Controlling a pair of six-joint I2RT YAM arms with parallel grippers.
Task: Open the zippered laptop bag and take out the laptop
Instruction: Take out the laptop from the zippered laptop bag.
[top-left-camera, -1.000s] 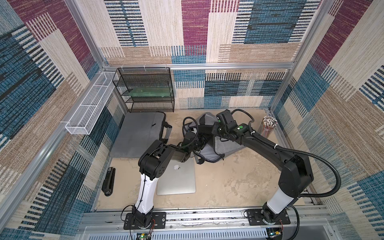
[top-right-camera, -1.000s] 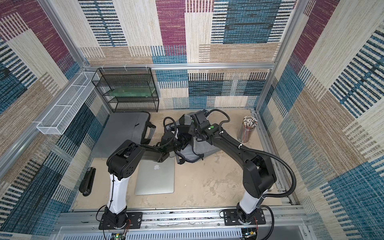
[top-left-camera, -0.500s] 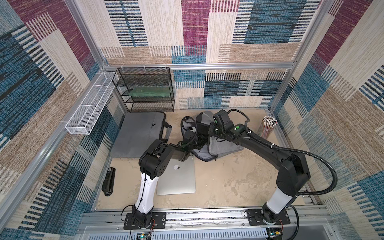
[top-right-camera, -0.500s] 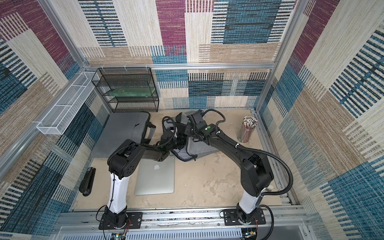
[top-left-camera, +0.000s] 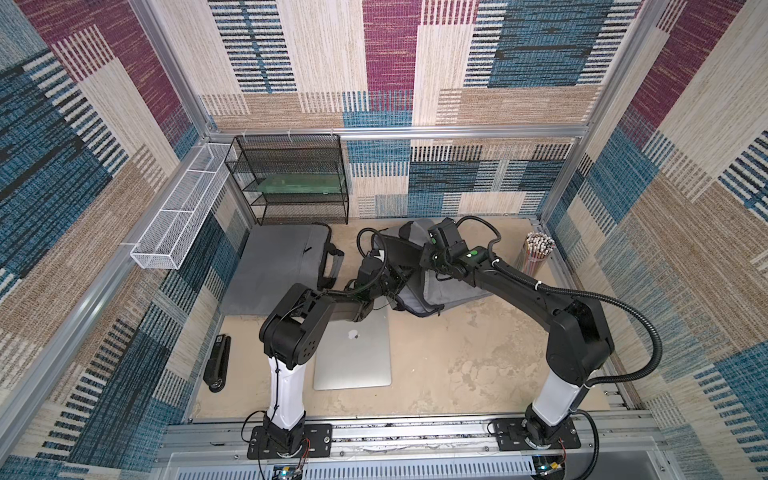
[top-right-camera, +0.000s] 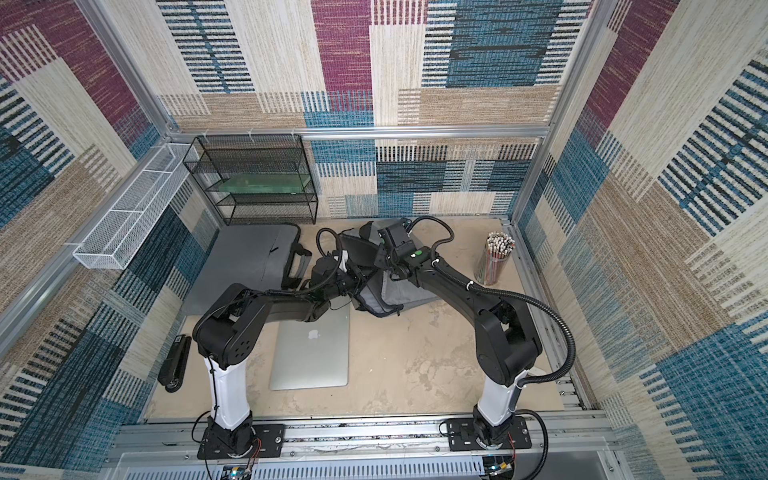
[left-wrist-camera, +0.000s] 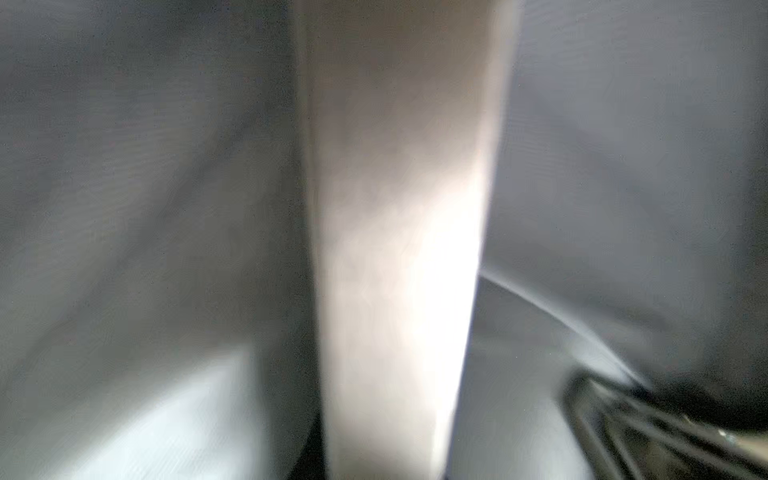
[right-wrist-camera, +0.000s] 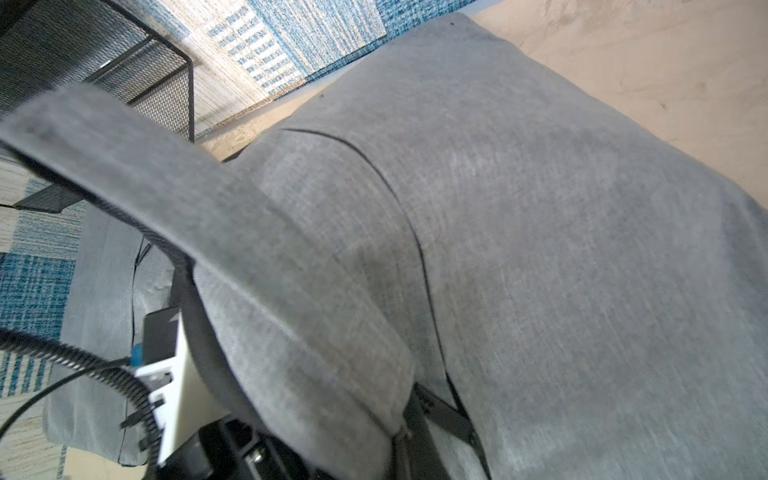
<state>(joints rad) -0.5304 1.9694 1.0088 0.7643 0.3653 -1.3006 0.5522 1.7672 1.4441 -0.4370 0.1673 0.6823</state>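
Note:
The grey zippered laptop bag (top-left-camera: 453, 291) (top-right-camera: 399, 291) sits crumpled at the table's back centre, its top side raised so the dark inside shows. My right gripper (top-left-camera: 428, 257) (top-right-camera: 382, 259) is shut on the bag's raised upper edge by its handle; in the right wrist view grey fabric (right-wrist-camera: 540, 249) fills the picture. My left gripper (top-left-camera: 397, 278) (top-right-camera: 353, 279) reaches into the bag's mouth, its fingers hidden by fabric. The left wrist view is a blur of grey cloth (left-wrist-camera: 124, 166) around a pale band. A silver laptop (top-left-camera: 353, 353) (top-right-camera: 311, 349) lies flat on the table, nearer the front.
A second grey bag (top-left-camera: 278, 266) lies flat at the back left. Behind it stands a black mesh rack (top-left-camera: 291, 183), with a white wire basket (top-left-camera: 183, 212) on the left wall. A cup of pencils (top-left-camera: 536, 253) stands back right and a black stapler (top-left-camera: 218, 361) front left.
My right gripper has held the bag's upper edge almost still and the bag looks much the same. The left gripper has stayed at the bag's mouth.

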